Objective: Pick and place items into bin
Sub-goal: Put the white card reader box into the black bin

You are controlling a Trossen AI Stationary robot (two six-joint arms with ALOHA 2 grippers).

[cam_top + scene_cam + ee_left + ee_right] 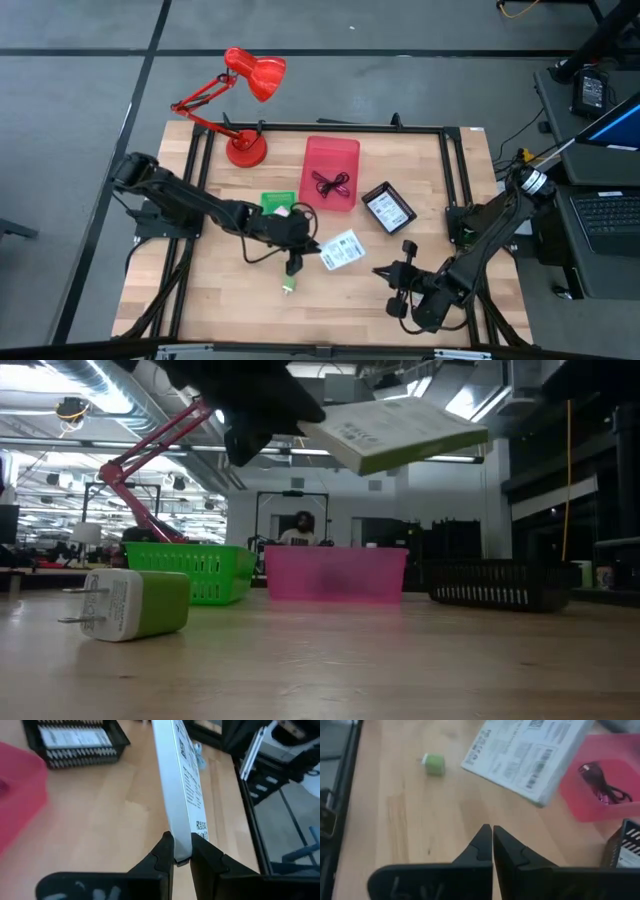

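Observation:
A white printed packet [343, 250] hangs over the table's middle, with my left gripper [182, 851] shut on it. A small green-and-white plug piece [130, 603] lies on its side on the wood near the front, also seen as a green piece [434, 764] in the right wrist view. The pink bin [331, 172] holds a dark coiled cable [600, 787]. My right gripper [492, 832] is shut on nothing, above the table's front right [385, 272]. My left gripper pinches the packet between its two fingers, one on each broad face, at the packet's near end [183, 845]. The fingers come from the table's left, slanting down. The packet [400, 430] is lifted clear of the table, slightly tilted, and reaches away beyond the fingertips.
A black bin [388, 208] with a white packet inside stands right of the pink bin, a green bin [278, 202] left of it. The red desk lamp [245, 148] stands at the far left. Bare wood lies along the front edge.

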